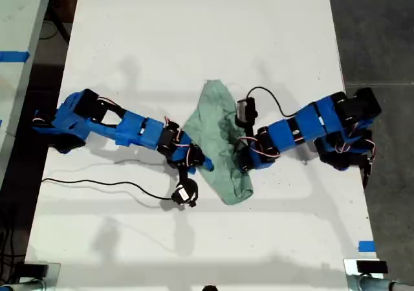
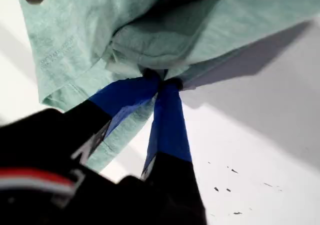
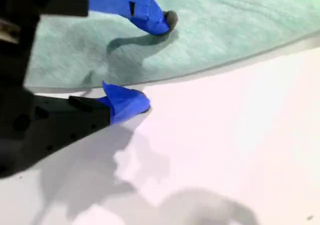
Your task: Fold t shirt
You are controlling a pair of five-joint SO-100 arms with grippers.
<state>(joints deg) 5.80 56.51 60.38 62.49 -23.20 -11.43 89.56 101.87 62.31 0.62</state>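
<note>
Closest in, my first end effector (image 2: 162,80) is pinched tight on a gathered fold of the t shirt (image 2: 75,35). Its blue-taped fingers (image 2: 167,120) meet at dark tips buried in the cloth. The fabric is a soft pale mint knit, heathered, with a stitched hem line visible, and it hangs in a draped bunch above the jaws. It throws a hard shadow on the white worktop (image 2: 260,135), which is smooth with a few dark specks. My second end effector (image 3: 156,60) has its jaws spread wide with nothing between them. One blue finger (image 3: 150,15) is over the t shirt (image 3: 240,25) and the other over bare worktop (image 3: 225,135), straddling the garment's long, gently curved edge, which lies flat there. In the exterior view the t shirt (image 1: 217,116) sits mid-worktop (image 1: 194,32), crumpled into a narrow diagonal strip between the two blue plastic arms. My second end effector (image 1: 202,163) is at its edge on the exterior view's left, and my first end effector (image 1: 242,161) is on the cloth from the exterior view's right. A thin black cable (image 1: 97,183) trails across the worktop on the exterior view's left. Farther off there's a blue tape tab (image 1: 366,246) at the worktop edge on the exterior view's right, with dark floor (image 1: 375,26) beyond.
</note>
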